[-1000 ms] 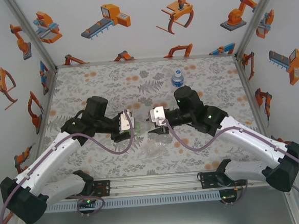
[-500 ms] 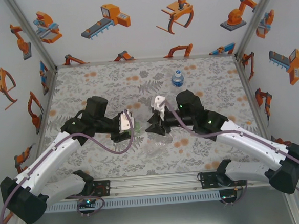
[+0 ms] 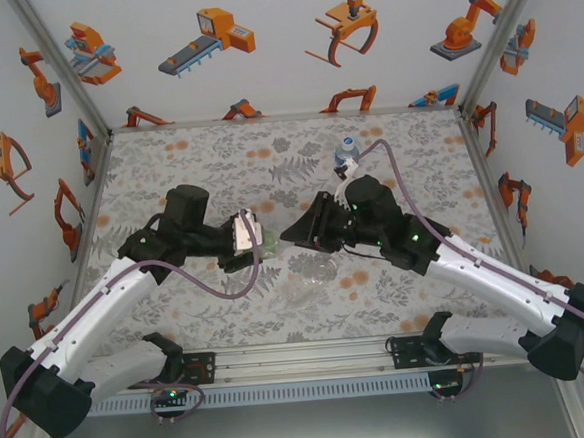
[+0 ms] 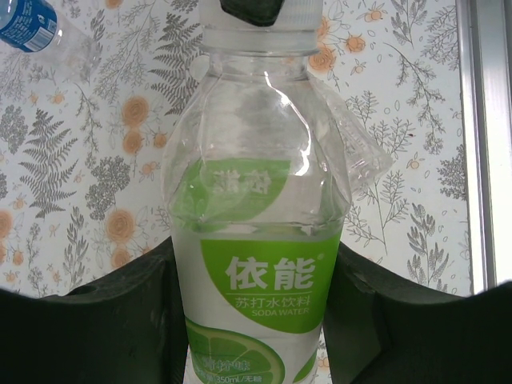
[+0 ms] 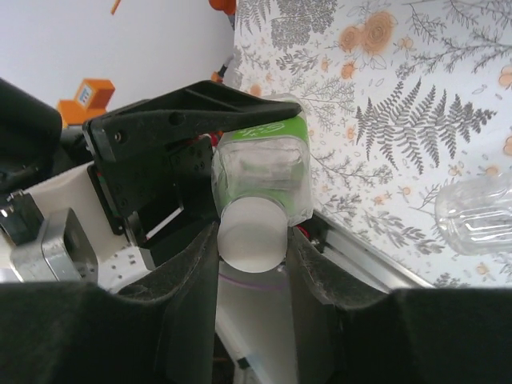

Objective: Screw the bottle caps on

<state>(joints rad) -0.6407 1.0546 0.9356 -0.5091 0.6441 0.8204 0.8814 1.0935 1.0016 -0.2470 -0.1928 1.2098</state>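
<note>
My left gripper is shut on the label of the green-tinted bottle, held lying level above the mat with its neck toward the right arm. A white bottle cap sits on that neck, and my right gripper is shut on it, one finger on each side. In the left wrist view the cap is at the top edge with a black right finger over it. From above, the right gripper meets the green bottle at mid-table.
A blue-labelled bottle stands upright behind the right arm. A colourless bottle lies on the floral mat just in front of the grippers. The aluminium rail runs along the near edge; walls close in the sides.
The right wrist has rolled round the bottle's neck while gripping the cap, its cable swinging upward. The right jaws closed a little. The left arm and bottle stayed put.
</note>
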